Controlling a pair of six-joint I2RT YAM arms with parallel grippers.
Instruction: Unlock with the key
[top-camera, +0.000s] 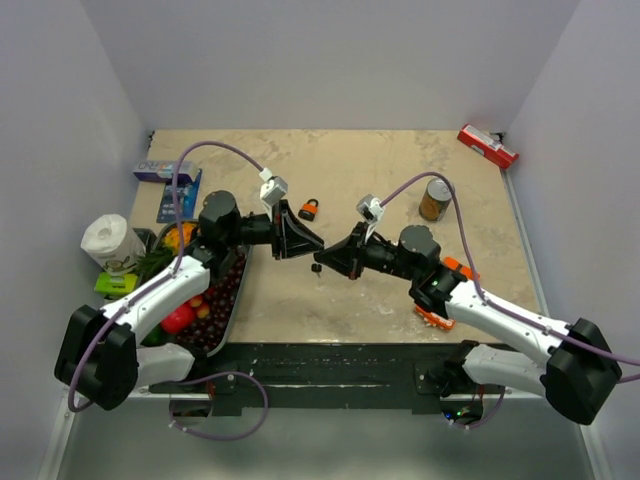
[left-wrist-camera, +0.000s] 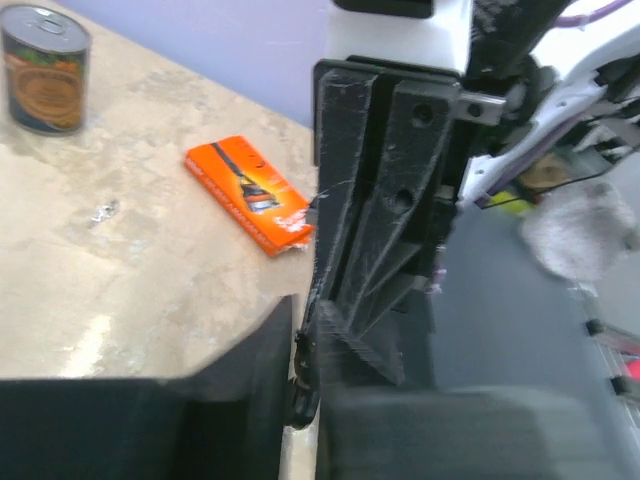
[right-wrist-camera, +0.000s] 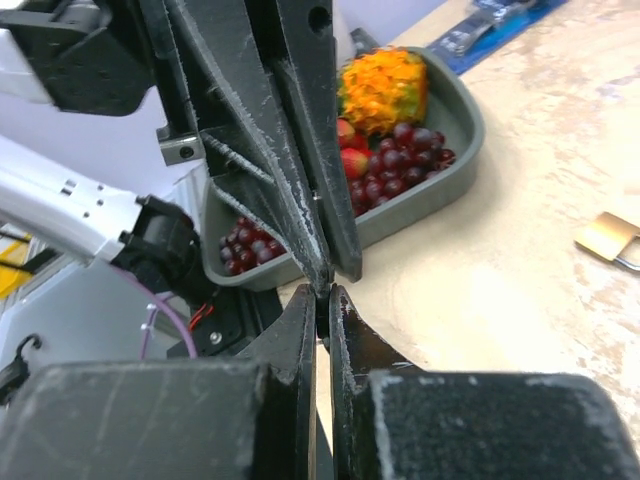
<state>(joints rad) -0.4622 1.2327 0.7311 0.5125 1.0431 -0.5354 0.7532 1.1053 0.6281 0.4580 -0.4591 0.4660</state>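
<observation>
Shows a tiny key (top-camera: 317, 268) at mid-table, just under the spot where two arms meet tip to tip. Looks dark and small: rounded black head poking out below, thin blade below it pointing to the front. Sits pinched in the closed right gripper. Meets the left gripper, jaws opening at the same spot, hold on the key unclear. Lies near an orange padlock (top-camera: 310, 209), just farther back
</observation>
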